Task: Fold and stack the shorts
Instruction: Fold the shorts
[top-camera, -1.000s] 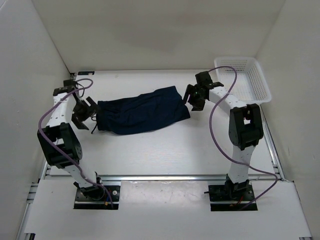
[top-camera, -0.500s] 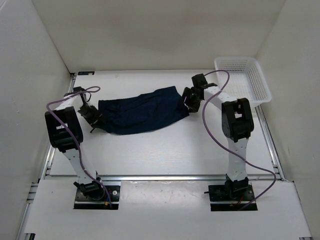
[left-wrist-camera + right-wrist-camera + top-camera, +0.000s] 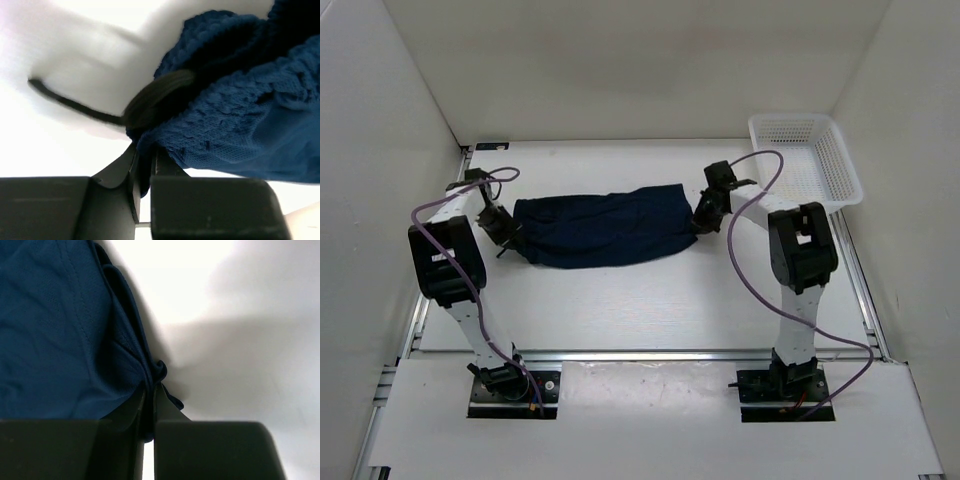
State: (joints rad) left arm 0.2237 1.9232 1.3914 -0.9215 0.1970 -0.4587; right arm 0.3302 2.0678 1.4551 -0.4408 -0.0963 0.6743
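The shorts (image 3: 605,228) lie stretched across the middle of the table (image 3: 650,300), flatter and straighter than one second ago. The white basket (image 3: 840,165) stands apart at the far right corner. The left gripper (image 3: 508,238), open then, now pinches their left end. The right gripper (image 3: 703,215), also open then, pinches their right edge.

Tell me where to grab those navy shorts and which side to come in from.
Take the shorts at their two short ends, one arm from each outer side, low along the table. They lie stretched left to right, so a bunched edge faces each arm; the left gripper and right gripper are shut on those ends.
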